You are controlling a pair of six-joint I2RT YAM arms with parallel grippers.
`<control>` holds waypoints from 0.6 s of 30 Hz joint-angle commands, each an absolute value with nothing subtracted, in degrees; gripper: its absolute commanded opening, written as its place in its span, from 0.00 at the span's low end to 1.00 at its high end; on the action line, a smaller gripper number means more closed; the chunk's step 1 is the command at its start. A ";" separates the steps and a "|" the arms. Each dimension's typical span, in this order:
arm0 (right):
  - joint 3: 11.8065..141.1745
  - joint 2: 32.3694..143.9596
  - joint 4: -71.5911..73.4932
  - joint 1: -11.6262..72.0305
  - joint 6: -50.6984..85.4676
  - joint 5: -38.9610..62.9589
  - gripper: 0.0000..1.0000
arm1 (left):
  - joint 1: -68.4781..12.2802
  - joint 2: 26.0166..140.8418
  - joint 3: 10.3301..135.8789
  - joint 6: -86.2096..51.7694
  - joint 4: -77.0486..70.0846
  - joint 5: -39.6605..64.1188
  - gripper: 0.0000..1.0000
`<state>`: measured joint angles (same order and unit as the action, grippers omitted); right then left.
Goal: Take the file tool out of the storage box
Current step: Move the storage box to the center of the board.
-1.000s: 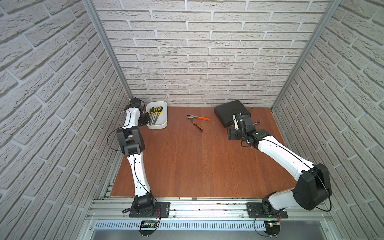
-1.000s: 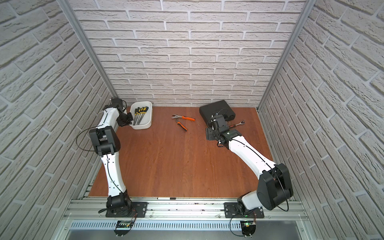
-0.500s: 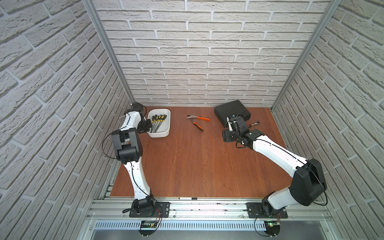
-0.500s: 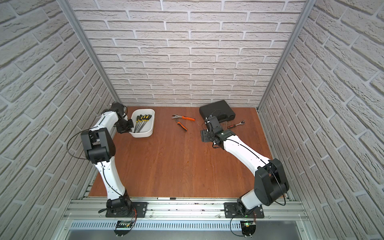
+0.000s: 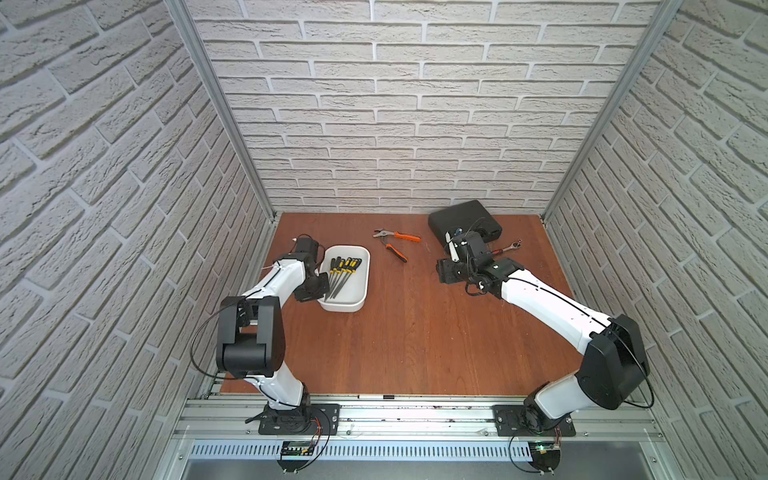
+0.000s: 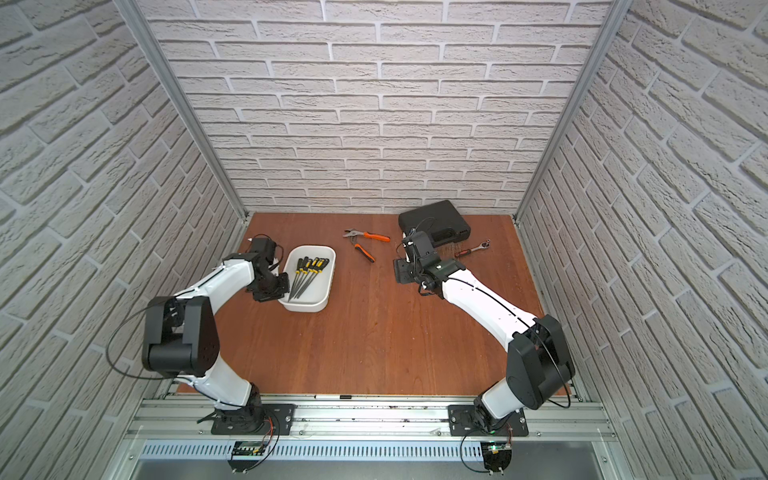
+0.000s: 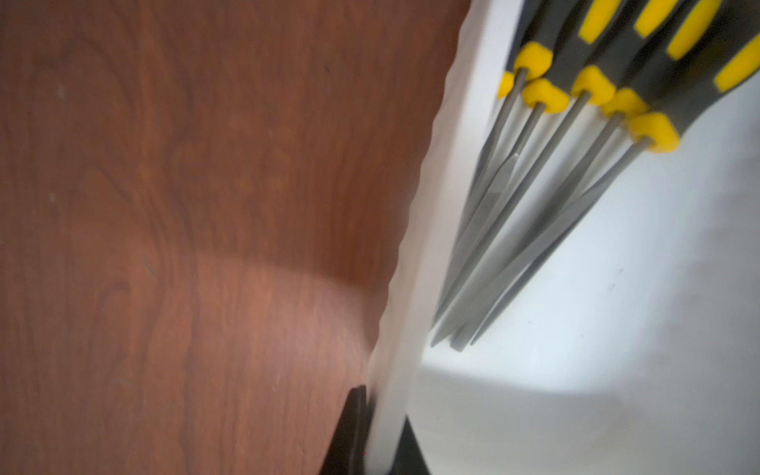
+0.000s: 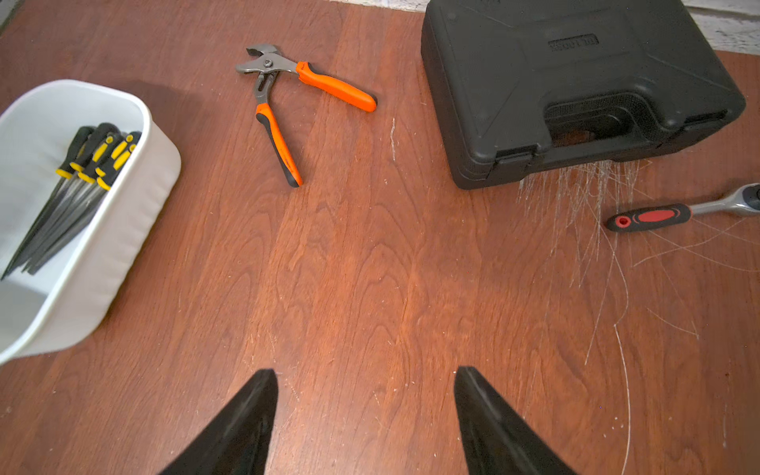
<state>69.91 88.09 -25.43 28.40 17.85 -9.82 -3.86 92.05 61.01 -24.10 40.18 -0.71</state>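
Left wrist view: left tool [image 7: 380,432] is clamping the storage box [image 7: 432,185] wall, dragging it across the table; right tool [image 8: 366,411] is hanging wide and empty, and should next approach the files [image 8: 61,214].

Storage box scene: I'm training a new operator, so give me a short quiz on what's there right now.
1. True or false: the files lie inside the storage box.
2. What does the left gripper clamp? A) the storage box's wall B) a file C) nothing
3. Fill in: the right gripper is ___, holding nothing.
Key: 1 true; 2 A; 3 open.
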 commanded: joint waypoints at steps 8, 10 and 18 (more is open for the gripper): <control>75.46 92.56 -23.99 31.26 19.20 -8.65 0.73 | -16.57 82.55 50.96 -36.64 40.49 -4.70 0.00; 76.18 93.36 -23.99 31.85 19.49 -8.53 0.73 | -18.61 82.53 51.36 -37.47 40.74 -4.59 0.03; 77.09 95.07 -23.69 33.90 20.43 -7.95 0.73 | -23.62 85.72 54.87 -37.82 41.71 -4.08 0.29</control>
